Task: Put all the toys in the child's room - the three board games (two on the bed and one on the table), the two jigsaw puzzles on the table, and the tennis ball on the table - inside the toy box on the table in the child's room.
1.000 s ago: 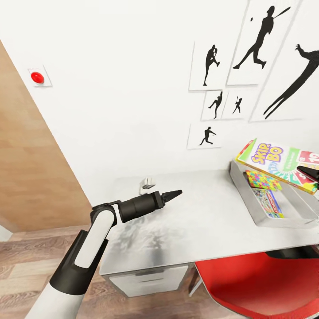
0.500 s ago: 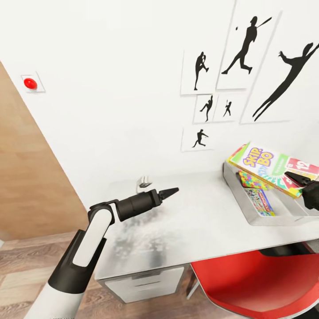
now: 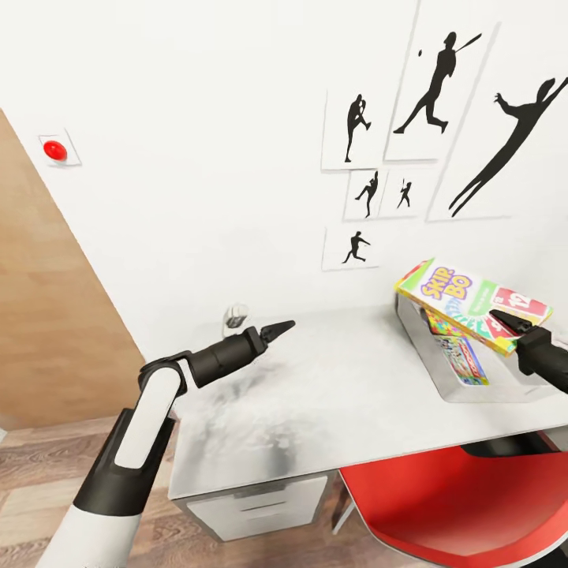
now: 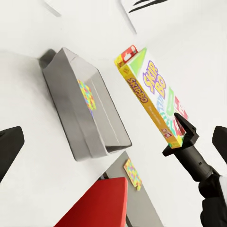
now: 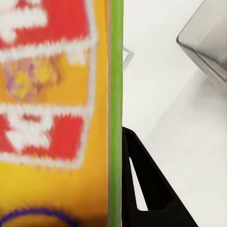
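The right gripper [image 3: 505, 322] pinches the near edge of the SKIP-BO box [image 3: 465, 301] and holds it in the air, tilted, over the toy box [image 3: 505, 392]. In the left wrist view the box [image 4: 153, 94] hangs clear above the bin [image 4: 80, 113], with the black gripper [image 4: 182, 135] clamped on its lower corner. The right wrist view shows the box's yellow and red print [image 5: 52, 109] pressed against one dark finger [image 5: 146, 189].

The toy box sits at the right end of the pale grey surface [image 3: 315, 410], against the white wall. Inside it lie a jigsaw puzzle [image 3: 438, 323], mostly hidden under the raised box, and the blue board game [image 3: 464, 361] flat on the bin's floor. In the left wrist view a second puzzle [image 4: 133, 173] lies on the surface outside the bin, near a red chair [image 4: 99, 205].

The left gripper [image 3: 278, 329] hovers over the left part of the surface, well apart from the bin, holding nothing; its fingertips look pressed together in the head view, though the left wrist view shows its fingers [image 4: 9, 146] spread wide at the frame's edges. A small white object [image 3: 235, 315] stands by the wall just behind it. The red chair [image 3: 465, 505] sits under the surface's near edge. Black silhouette posters [image 3: 442, 102] hang on the wall.
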`<state>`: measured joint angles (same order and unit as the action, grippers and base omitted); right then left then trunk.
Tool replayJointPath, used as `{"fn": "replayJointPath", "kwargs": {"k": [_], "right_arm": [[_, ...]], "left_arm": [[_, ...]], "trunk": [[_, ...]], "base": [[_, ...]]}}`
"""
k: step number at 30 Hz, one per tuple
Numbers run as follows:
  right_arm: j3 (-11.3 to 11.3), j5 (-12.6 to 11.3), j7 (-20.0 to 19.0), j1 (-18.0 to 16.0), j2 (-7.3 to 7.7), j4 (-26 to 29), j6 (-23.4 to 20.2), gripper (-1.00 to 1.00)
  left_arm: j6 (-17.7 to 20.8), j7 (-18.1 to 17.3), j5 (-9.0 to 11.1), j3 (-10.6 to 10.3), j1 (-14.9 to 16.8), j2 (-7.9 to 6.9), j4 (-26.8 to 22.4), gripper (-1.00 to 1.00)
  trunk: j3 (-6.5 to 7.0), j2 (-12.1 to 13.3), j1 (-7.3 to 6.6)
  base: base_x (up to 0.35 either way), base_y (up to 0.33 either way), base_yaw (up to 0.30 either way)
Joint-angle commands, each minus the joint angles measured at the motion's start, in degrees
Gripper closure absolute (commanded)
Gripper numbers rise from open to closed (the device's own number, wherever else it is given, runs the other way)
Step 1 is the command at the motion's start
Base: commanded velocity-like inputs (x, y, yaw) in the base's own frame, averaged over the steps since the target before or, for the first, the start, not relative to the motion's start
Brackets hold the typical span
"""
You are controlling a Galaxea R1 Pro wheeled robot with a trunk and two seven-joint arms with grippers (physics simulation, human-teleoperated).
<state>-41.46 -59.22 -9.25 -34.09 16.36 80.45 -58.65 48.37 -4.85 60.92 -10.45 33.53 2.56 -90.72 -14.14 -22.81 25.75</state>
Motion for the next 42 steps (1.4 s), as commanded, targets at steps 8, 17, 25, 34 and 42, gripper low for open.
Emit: {"fn": "replayJointPath", "kwargs": {"k": [8,17,25,34,42], "right_arm": [[-0.4,0.4,-0.4,0.0,-0.10,-0.2,2.1,1.00],[-0.4,0.4,2.7,0.3,-0.15,-0.3,2.4,1.00],[-0.3,0.4,5.1,0.1,-0.18,-2.1,2.3,1.00],[-0.2,0.3,5.5,-0.1,-0.11,-5.0,2.6,1.00],[-0.2,0.3,5.6,-0.1,-0.13,-5.4,2.6,1.00]], "left_arm": [[0.2,1.6,0.6,1.1,0.0,0.15,0.3,-1.00],[-0.1,2.1,0.9,1.2,-0.5,0.23,-0.1,-1.00],[-0.5,2.2,0.9,0.8,-1.1,0.32,-0.5,-1.00],[-0.6,2.8,0.4,0.6,-1.2,0.41,-0.5,-1.00],[-0.7,3.0,0.1,0.6,-1.2,0.42,-0.5,-1.00]], "trunk": [[-0.10,-0.1,0.03],[0.06,-0.1,0.03],[0.43,-0.1,0.03],[0.78,-0.1,0.03],[0.85,-0.1,0.03]], "base": [[0.000,0.000,-0.001],[0.000,0.000,-0.089],[0.025,0.000,-0.218],[0.016,-0.007,-0.175],[0.101,-0.157,-0.038]]}}
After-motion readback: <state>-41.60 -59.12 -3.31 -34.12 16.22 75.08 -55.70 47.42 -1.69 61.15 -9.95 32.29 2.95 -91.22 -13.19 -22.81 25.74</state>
